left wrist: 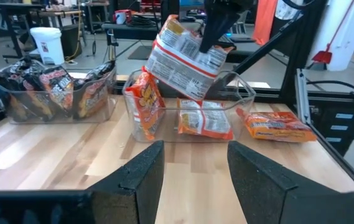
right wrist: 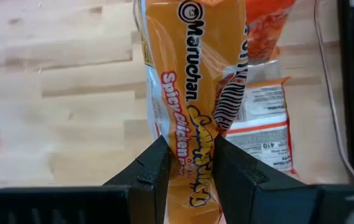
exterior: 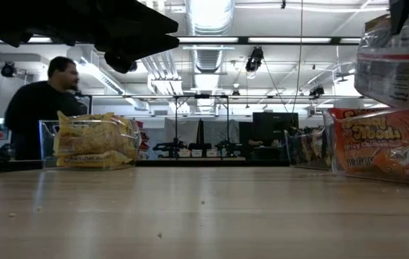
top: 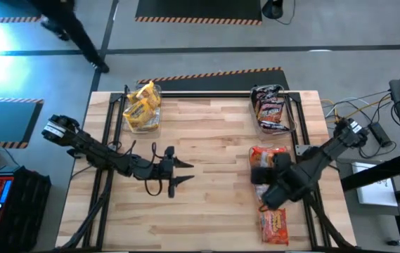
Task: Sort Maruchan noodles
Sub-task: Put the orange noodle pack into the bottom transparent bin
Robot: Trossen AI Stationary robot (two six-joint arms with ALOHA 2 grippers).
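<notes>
The step in hand looks like the drop into a bin. The right gripper is clamped on an orange packet (a Spicy Chicken one, pinched at its upper edge) and holds it in the air above the orange bin, which sits at about 3 o'clock on the table. The next move, by this reading, calls for lowering the packet inside the bin's walls and parting the fingers so that it falls flat among its fellows, not over the rim.

The left gripper waits near the table's centre, slightly toward 8 o'clock, its fingers apart and holding nothing.

The counts, as far as they show:
- Orange: one in the right gripper, two visible in the orange bin (one on edge, one lying flat), and one loose packet still on the table at about 5 o'clock, just beside that bin.
- Yellow: a heap in the yellow bin at about 11 o'clock; perhaps three, but the exact number cannot be told.
- Dark: several in the dark bin at about 1 o'clock; again too bunched to count.

A person stands in the room beyond the table.
</notes>
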